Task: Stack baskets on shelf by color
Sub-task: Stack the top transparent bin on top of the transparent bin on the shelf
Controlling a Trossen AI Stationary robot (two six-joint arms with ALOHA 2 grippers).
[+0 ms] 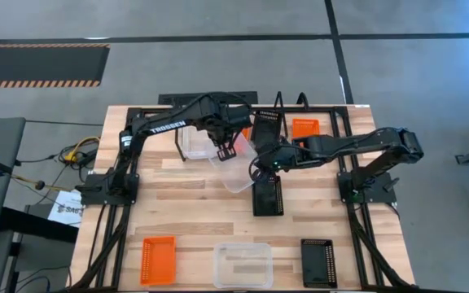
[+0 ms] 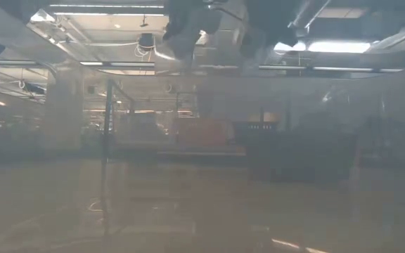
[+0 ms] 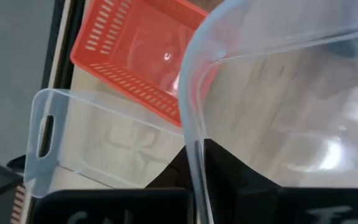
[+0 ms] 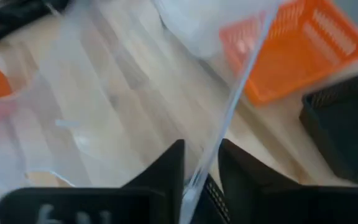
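Left gripper pinches one clear basket [image 1: 236, 167] at frame centre, right gripper [image 1: 260, 165] opening at the opposite rim; it's glossy, see-through, tilted

Tabletop [image 1: 177, 203]: light wooden slats
Floor [image 1: 218, 16]: grey, with a hazard-striped strip [image 1: 39, 65] at far left
Cables [image 1: 72, 155]: yellow and dark, tangled left of the table
Paper [image 1: 65, 207]: printed sheet (text unreadable)
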